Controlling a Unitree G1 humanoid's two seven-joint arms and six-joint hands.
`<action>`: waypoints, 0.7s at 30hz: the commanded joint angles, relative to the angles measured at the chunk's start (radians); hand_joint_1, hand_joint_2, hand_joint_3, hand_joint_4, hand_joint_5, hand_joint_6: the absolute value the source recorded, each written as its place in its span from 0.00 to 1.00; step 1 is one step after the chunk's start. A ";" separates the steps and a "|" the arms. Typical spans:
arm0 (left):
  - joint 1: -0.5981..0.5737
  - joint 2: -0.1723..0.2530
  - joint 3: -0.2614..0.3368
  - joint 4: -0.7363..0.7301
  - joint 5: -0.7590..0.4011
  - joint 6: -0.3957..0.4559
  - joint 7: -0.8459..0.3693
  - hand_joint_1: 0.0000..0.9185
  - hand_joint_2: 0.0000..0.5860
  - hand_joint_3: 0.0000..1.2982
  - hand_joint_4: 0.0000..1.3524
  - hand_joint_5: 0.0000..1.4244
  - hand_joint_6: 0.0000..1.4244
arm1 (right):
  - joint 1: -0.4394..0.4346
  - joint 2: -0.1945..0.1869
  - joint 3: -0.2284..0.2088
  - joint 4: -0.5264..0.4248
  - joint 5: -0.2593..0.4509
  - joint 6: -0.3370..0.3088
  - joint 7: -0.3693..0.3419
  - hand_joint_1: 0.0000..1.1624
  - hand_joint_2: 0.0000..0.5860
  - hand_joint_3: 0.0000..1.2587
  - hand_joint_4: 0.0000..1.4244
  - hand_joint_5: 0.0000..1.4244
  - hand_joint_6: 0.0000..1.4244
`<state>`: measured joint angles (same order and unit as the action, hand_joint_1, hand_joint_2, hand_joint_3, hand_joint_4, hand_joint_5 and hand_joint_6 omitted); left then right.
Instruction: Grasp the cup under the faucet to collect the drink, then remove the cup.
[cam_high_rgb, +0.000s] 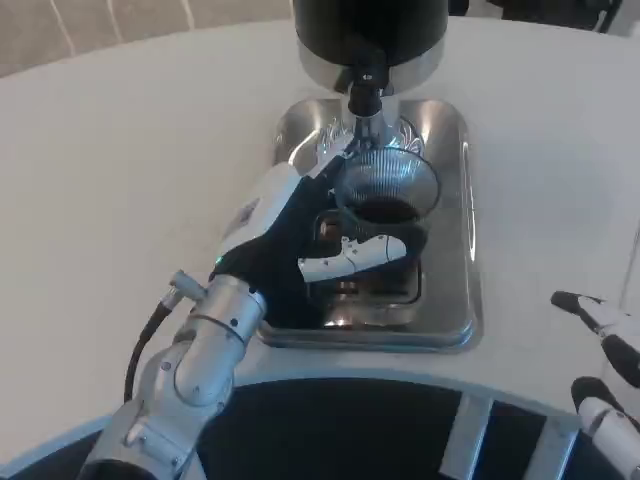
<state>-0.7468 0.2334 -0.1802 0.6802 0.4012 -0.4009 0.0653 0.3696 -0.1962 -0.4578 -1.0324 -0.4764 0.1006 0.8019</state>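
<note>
White round table (120, 180), pale floor beyond its far edge. Left hand (300, 235) around clear ribbed glass cup (385, 195), fingers (355, 255) closing across its near side. Cup upright, dark drink inside, directly under silver faucet (365, 100) of black dispenser (370, 30), above shiny metal drip tray (450, 200). Right hand (605, 370) held still above table's right side, well apart from tray, fingers spread, holding nothing
</note>
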 joint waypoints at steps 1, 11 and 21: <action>0.028 -0.012 -0.001 -0.039 0.006 0.005 0.040 0.41 0.13 0.17 0.22 0.42 0.17 | 0.010 0.013 0.006 -0.015 -0.007 -0.011 0.007 0.01 1.00 0.03 0.00 0.00 0.00; 0.066 -0.025 -0.007 -0.074 0.041 0.004 0.119 0.48 0.18 0.37 0.40 0.56 0.22 | -0.012 0.018 0.002 -0.015 -0.032 -0.017 0.020 0.06 1.00 0.05 0.00 0.00 0.00; 0.100 -0.046 0.006 -0.115 0.096 0.045 0.257 0.59 0.24 0.71 0.74 0.84 0.34 | -0.018 0.034 -0.004 -0.015 -0.040 -0.027 0.031 0.11 1.00 0.04 0.00 0.00 0.00</action>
<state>-0.6732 0.1900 -0.1813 0.5899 0.4849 -0.3729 0.2703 0.3478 -0.1686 -0.4546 -1.0324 -0.5171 0.0899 0.8214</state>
